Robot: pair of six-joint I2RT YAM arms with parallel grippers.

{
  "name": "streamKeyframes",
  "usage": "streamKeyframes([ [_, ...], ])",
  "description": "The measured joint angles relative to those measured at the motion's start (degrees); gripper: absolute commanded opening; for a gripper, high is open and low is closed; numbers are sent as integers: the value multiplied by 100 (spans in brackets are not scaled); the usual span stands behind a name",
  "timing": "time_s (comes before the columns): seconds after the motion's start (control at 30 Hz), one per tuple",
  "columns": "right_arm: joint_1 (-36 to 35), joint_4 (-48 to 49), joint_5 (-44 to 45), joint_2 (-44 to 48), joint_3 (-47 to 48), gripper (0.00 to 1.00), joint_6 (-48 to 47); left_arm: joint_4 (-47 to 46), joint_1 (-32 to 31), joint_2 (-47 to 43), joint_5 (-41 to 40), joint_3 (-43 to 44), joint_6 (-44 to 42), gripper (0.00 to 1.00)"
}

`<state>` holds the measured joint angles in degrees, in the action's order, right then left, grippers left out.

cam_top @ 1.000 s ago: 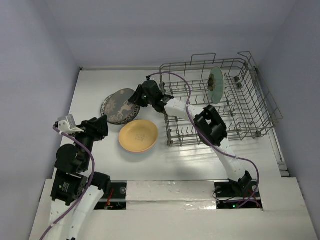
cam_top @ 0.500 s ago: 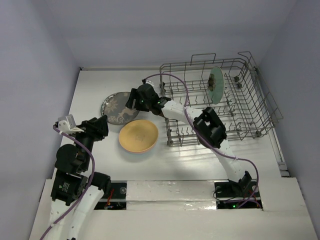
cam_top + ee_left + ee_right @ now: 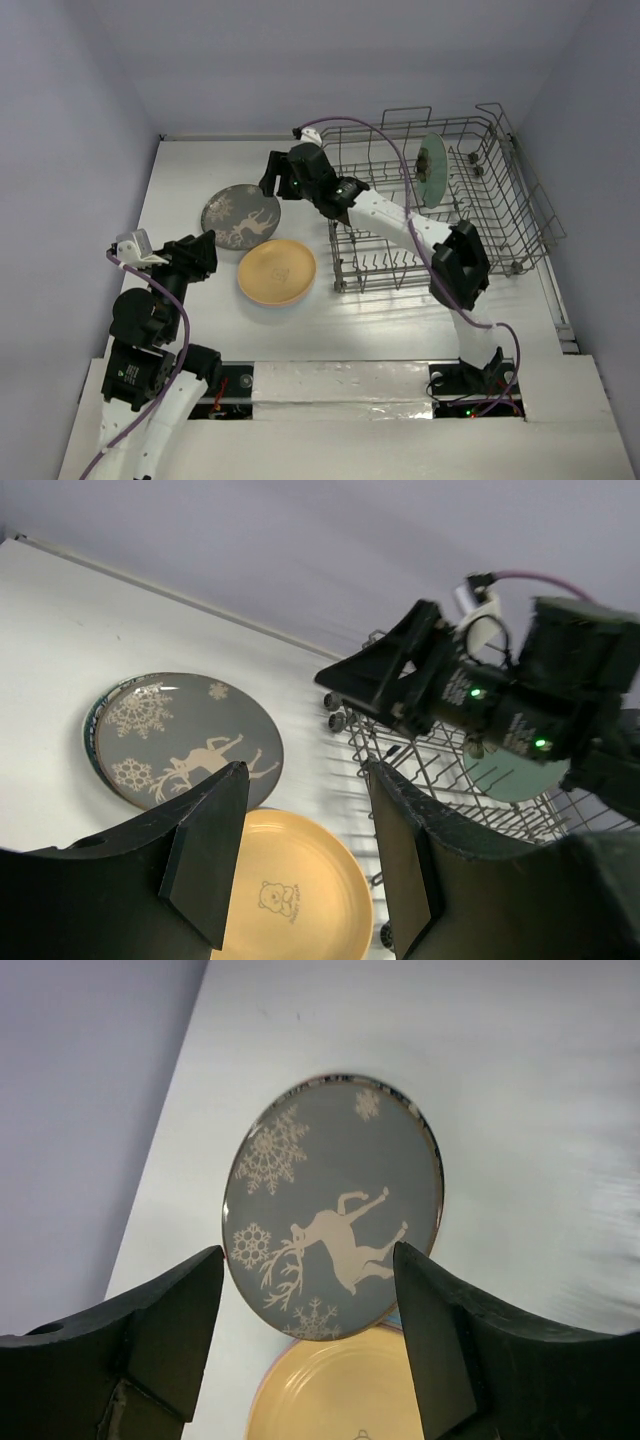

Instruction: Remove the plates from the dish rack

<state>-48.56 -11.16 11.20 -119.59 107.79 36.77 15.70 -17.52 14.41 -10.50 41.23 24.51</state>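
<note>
**Three plates flat on the table, one upright in the rack, both grippers empty**

At the left of the top view, the left gripper [image 3: 203, 252] sits high near the left side of the white table [image 3: 400, 320]. Its own camera shows the jaws standing wide apart with nothing between the two dark fingers [image 3: 208, 860]. Through that gap lie three plates.

The nearest one is the orange-yellow plate [image 3: 277, 271], flat on the table at centre left of the top view. It carries a small bear print, seen at the bottom of the left wrist view [image 3: 290, 892].

Just beyond it, up and to the left, the grey patterned plate [image 3: 240, 215] also lies flat, with a pale reindeer and snowflakes on it. The two rims come very close, and whether they touch cannot be told. The right wrist view shows a thin sliver of blue at the lower right edge of the grey plate [image 3: 335, 1205]. That sliver belongs to another plate underneath.

The right arm reaches from the lower right of the top view, across the near left part of the dish rack [image 3: 500, 215]. It ends at the right gripper [image 3: 275, 180], above the table just past the grey plate's upper right rim. Its jaws are spread wide, empty and clear of the plate.

The rack fills the upper right of the top view. One mint green plate [image 3: 432, 170] stands on edge among the tines toward its far side.
</note>
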Motion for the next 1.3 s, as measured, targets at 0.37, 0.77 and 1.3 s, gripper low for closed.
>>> streamKeyframes([
  [0.37,90,24,728,1329,-1237,0,-732,0,0,0,0,-2,0,48],
  [0.77,2889,122,1545,4511,-4015,78,-1220,0,-4,-11,2,-2,0,48],
  [1.3,3670,-236,1674,2712,-3541,33,-1805,-2,-4,-28,2,-7,0,48],
])
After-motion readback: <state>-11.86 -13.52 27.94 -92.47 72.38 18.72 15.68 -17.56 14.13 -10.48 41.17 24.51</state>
